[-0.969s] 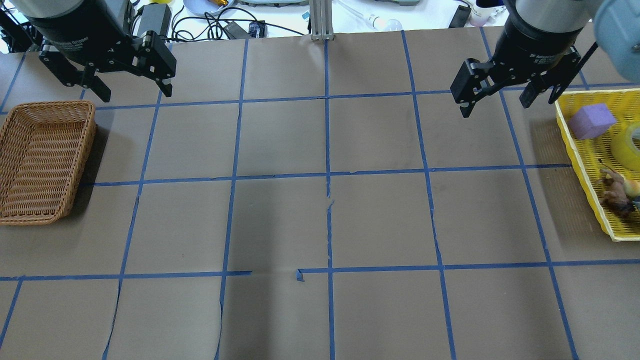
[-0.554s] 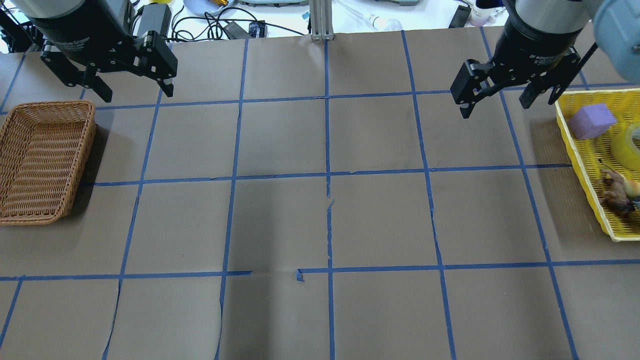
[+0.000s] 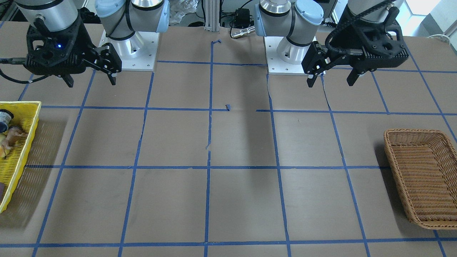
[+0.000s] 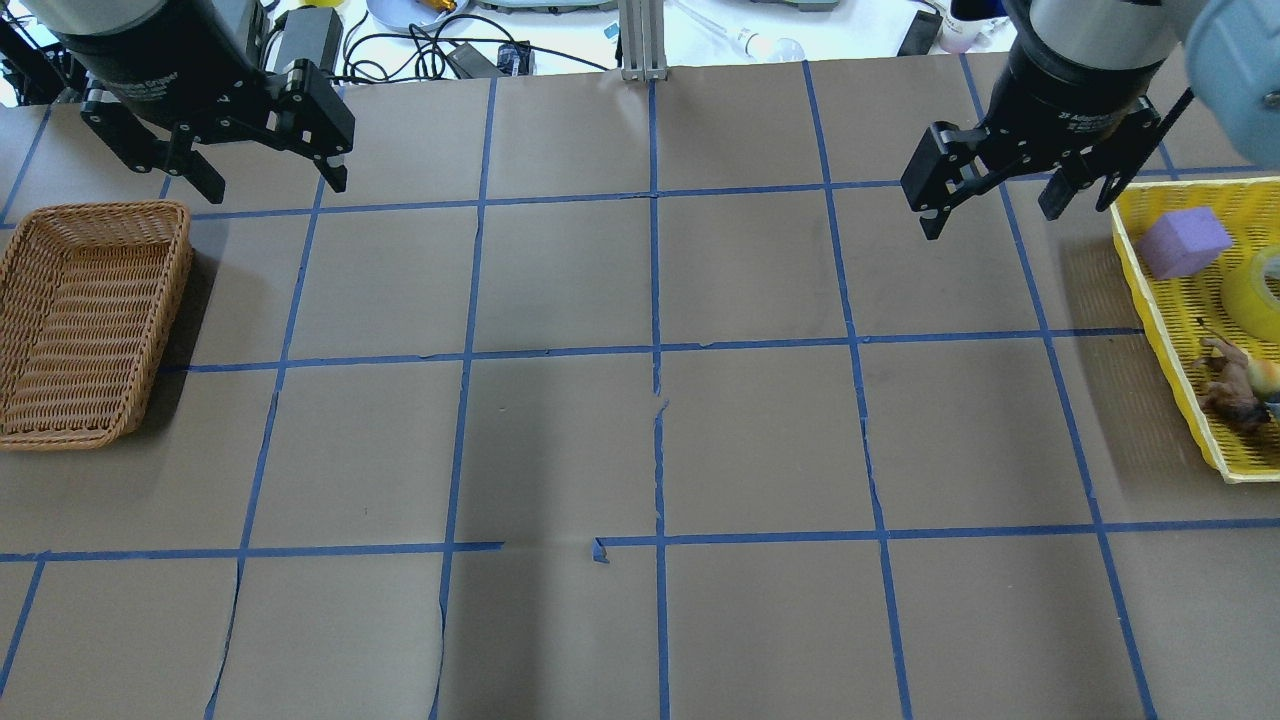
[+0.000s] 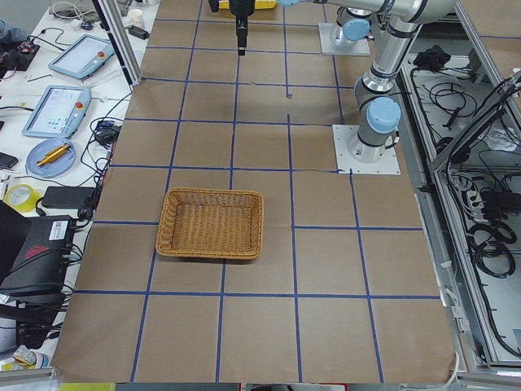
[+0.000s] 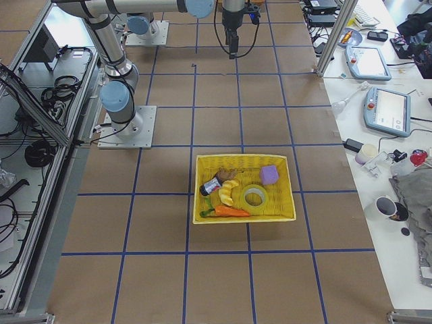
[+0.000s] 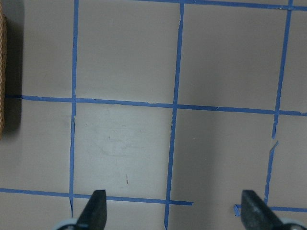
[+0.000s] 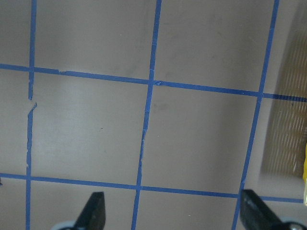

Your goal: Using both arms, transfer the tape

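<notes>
Tape [image 4: 1243,300] flat in yellow basket [image 4: 1163,325]

My table [image 4: 560,440] is plain brown, ruled with a blue grid [image 4: 657,200]. The wicker basket [image 4: 85,320] on the left is woven tan; the perforated basket [image 4: 1185,320] on the right is bright yellow, its block [image 4: 1183,242] purple, its tape [image 4: 1248,300] translucent yellow.

The right gripper [image 4: 990,222] has not moved sideways. It also sits no lower in the overhead view, though whether it is any nearer to or farther from the counter cannot be told. The left gripper [image 4: 277,192] has not moved either.
</notes>
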